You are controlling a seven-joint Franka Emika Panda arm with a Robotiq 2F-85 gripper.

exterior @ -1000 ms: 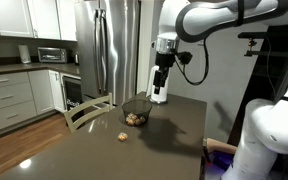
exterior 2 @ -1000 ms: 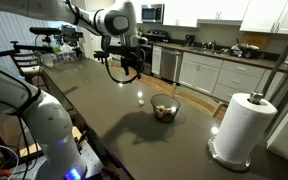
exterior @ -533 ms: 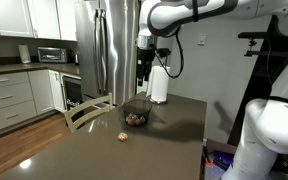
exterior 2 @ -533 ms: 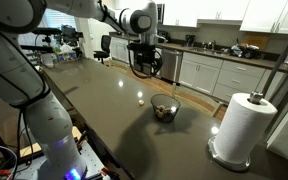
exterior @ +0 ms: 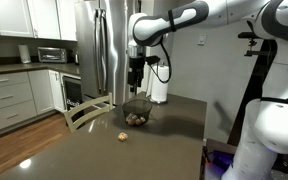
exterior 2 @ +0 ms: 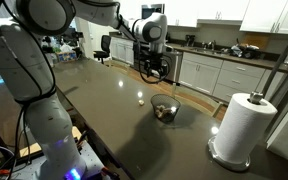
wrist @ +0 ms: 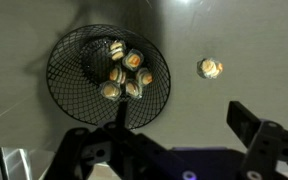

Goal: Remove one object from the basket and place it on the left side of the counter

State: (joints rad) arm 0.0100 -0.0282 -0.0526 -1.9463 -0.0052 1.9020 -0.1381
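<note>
The dark wire mesh basket sits on the dark counter and holds several tan-yellow lumps. One more lump lies alone on the counter beside it. The basket shows in both exterior views, as does the loose lump. My gripper hangs open and empty above the counter, just over the basket's edge; it also shows in both exterior views. Its dark fingers stand wide apart.
A white paper towel roll stands on the counter beyond the basket. A wooden chair back is at the counter's edge. A steel fridge and white kitchen cabinets lie behind.
My arm has swung sideways from in front of the paper towel roll to a spot above the basket. The basket and the loose lump have not moved.
</note>
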